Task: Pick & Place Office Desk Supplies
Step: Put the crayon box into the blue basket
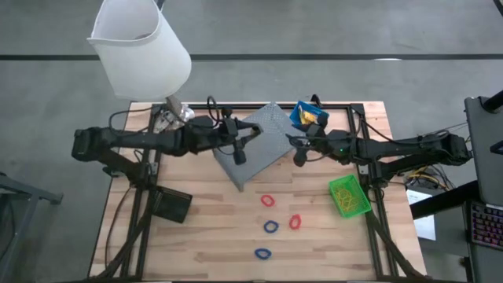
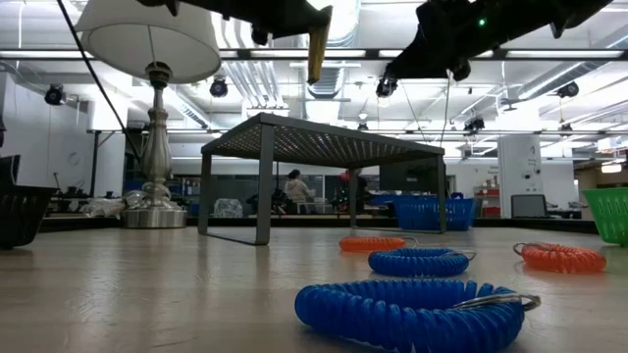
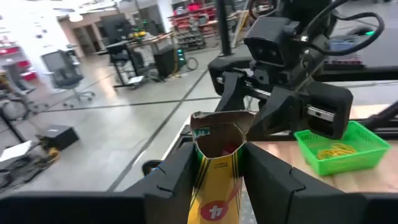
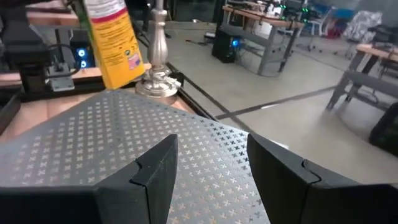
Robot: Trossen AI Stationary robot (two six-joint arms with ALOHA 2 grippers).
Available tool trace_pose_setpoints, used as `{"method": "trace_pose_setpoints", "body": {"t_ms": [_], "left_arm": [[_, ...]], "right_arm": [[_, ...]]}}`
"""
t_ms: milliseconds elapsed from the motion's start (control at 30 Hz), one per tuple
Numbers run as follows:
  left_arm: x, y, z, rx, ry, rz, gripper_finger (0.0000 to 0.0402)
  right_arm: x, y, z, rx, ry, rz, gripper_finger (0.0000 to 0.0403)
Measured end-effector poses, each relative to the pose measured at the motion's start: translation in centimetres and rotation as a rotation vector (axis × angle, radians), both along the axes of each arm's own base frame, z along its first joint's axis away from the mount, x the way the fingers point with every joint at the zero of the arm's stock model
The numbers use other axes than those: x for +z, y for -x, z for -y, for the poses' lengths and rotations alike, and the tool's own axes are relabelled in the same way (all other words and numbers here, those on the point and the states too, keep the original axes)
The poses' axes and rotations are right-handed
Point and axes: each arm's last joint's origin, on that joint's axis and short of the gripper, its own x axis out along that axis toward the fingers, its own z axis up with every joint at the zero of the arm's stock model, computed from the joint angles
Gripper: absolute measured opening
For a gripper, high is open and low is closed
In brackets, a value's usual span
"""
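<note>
My left gripper (image 1: 237, 149) is shut on a yellow oblong box (image 3: 214, 180) with dark marks and a torn-open top, above the grey perforated metal stand (image 1: 263, 134). The box also shows in the low view (image 2: 316, 44) and in the right wrist view (image 4: 112, 43). My right gripper (image 1: 299, 153) is open and empty; its fingers hang over the stand's right part (image 4: 124, 137). Red and blue coiled loops (image 1: 271, 226) lie on the table in front of the stand. The blue bin (image 1: 309, 115), green bin (image 1: 348, 195) and black bin (image 1: 171, 204) stand on the table. My left gripper pinches the box's two narrow sides (image 3: 200, 167) between its two fingers, below the open top. The fingers come about level from the table's left and lie across the box. The box stands upright in the hold, open end up, lifted clear above the stand.
A white-shaded lamp (image 1: 141, 47) with a metal base (image 4: 158, 81) stands at the table's far left corner. The blue and green bins hold yellow pieces. The loops lie spread over the table's near middle (image 2: 417, 312). The two grippers face each other over the stand.
</note>
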Motion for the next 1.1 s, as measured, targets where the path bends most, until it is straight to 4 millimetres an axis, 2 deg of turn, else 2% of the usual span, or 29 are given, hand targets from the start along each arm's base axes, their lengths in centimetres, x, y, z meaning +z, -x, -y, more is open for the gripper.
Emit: {"method": "trace_pose_setpoints", "body": {"t_ms": [167,233,367,433,600,700,967,1100], "left_arm": [[-0.1,0.0,-1.4,-0.130,-0.025,-0.003,0.0131],[-0.1,-0.1,-1.8,-0.172,-0.050,0.008,0.0131],[0.1,0.0,-2.3,-0.191,-0.064,0.020,0.0131],[0.1,0.0,-2.3,-0.192,-0.076,0.021,0.0131],[0.5,0.0,-2.3,-0.188,-0.055,0.069,0.0131],[0.8,0.0,-2.3,-0.168,-0.019,0.116,0.0131],[0.3,0.3,-3.0,0.114,0.010,0.131,0.0131],[-0.5,0.5,-3.0,0.132,0.009,0.159,0.0131]], "right_arm": [[0.1,-0.1,0.0,0.026,0.045,-0.016,0.0192],[0.0,-0.2,-0.2,0.118,0.074,-0.048,0.0192],[-0.5,-0.7,-1.0,0.409,0.136,-0.107,0.0192],[-0.6,-1.1,-1.1,0.456,0.167,-0.104,0.0192],[-0.9,-2.2,-0.6,0.400,0.212,-0.072,0.0192],[-1.4,-3.3,-0.3,0.304,0.239,-0.050,0.0192],[-3.7,-6.0,0.4,0.120,0.314,-0.007,0.0192],[-4.3,-7.0,0.6,0.075,0.322,0.098,0.0192]]}}
